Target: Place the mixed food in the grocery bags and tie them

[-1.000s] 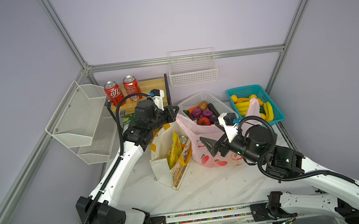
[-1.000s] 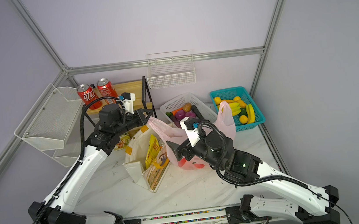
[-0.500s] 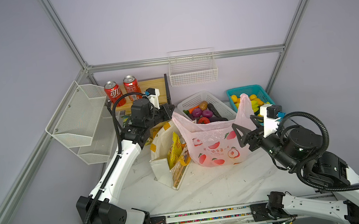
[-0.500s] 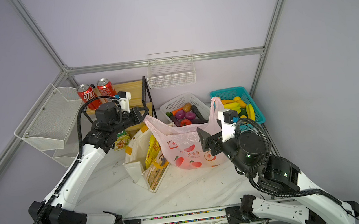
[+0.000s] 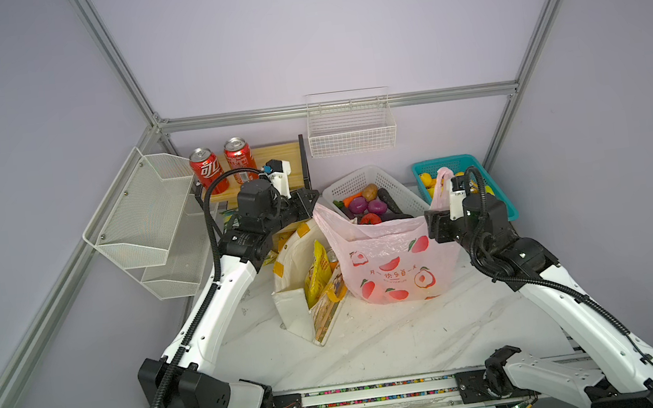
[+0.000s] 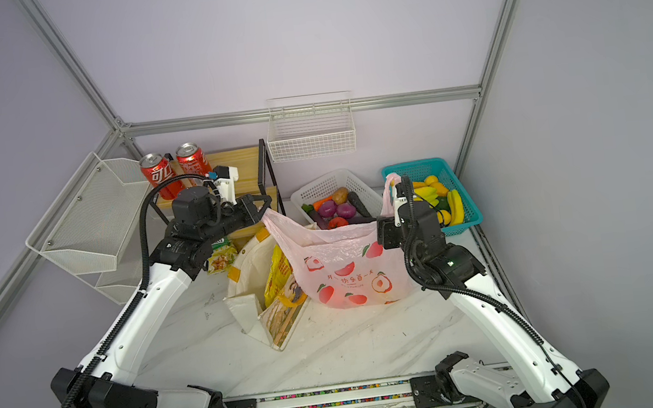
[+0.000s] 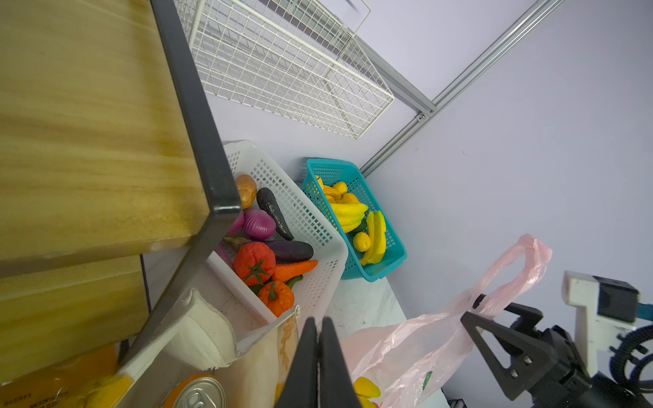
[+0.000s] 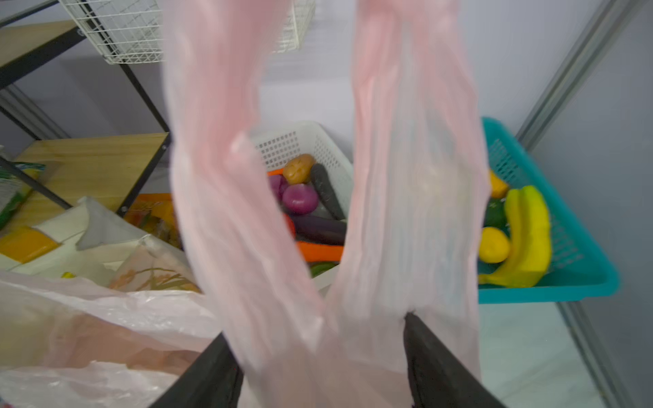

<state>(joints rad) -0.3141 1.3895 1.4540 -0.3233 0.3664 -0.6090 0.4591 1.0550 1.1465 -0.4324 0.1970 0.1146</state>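
Right claw (image 8: 316, 328) swung rightward, apart around pink bag (image 5: 390, 264) handle, left claw (image 7: 318, 323) clamping bag

The left arm (image 5: 219, 305) climbs from its base at seven o'clock toward one o'clock. Its wrist is bent so the left gripper (image 5: 312, 208) points to three o'clock, fingers pressed flat together on a corner of the pink bag (image 5: 390, 264). The right arm (image 5: 558, 304) rises from five o'clock toward eleven. The right gripper (image 5: 433, 226) aims at nine o'clock, jaws standing apart.
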